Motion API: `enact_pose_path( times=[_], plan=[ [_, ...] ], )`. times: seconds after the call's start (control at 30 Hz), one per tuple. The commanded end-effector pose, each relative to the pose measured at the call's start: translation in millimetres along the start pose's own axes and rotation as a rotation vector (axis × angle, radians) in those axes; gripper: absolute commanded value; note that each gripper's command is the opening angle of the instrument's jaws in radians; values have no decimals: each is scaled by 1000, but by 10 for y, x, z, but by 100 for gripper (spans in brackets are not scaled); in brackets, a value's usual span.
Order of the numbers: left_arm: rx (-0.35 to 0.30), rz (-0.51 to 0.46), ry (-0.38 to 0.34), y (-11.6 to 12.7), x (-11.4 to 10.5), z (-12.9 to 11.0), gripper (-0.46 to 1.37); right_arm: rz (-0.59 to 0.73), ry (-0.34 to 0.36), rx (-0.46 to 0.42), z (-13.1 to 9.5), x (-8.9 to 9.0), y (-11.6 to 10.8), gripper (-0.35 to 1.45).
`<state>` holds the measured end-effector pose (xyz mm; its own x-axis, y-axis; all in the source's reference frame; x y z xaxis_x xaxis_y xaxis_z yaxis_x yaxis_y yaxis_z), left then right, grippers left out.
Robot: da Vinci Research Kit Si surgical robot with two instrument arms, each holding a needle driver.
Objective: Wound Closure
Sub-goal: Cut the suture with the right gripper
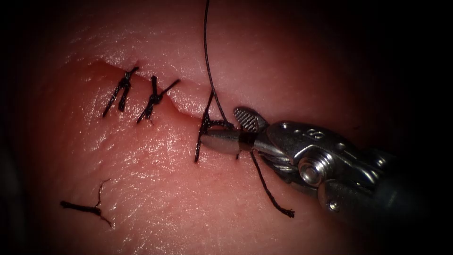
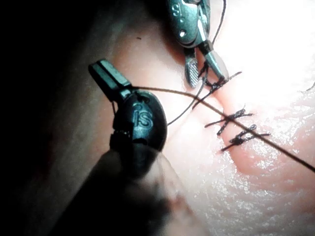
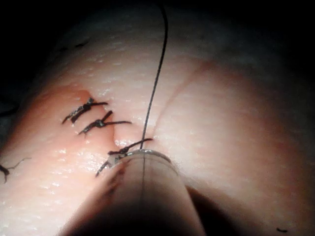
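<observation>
Tissue (image 1: 155, 198) is carrying 3 knotted stitches (image 1: 153, 99) along the cut (image 1: 181, 111). A cut thread end (image 1: 85, 208) is lying loose, lower left.

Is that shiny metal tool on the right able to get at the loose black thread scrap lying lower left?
Probably yes: the right tool has bare tissue between it and the scrap, though its open jaws straddle the third stitch's thread.

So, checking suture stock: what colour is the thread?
Black thread, clearest in the endoscope view.
</observation>
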<state>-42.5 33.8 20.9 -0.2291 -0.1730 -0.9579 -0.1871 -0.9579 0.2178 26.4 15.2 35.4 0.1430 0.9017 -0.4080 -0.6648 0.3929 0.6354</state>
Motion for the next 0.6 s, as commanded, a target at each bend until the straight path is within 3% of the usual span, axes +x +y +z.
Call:
enact_pose_path(
  times=[0.03,0.6],
  plan=[
    [-8,-1,0,-1,1,0,-35,-3,0,5,-1,0,0,115],
    [-8,17,-10,-17,16,0,-35,-191,-3,14,-21,16,1,125]
  ],
)
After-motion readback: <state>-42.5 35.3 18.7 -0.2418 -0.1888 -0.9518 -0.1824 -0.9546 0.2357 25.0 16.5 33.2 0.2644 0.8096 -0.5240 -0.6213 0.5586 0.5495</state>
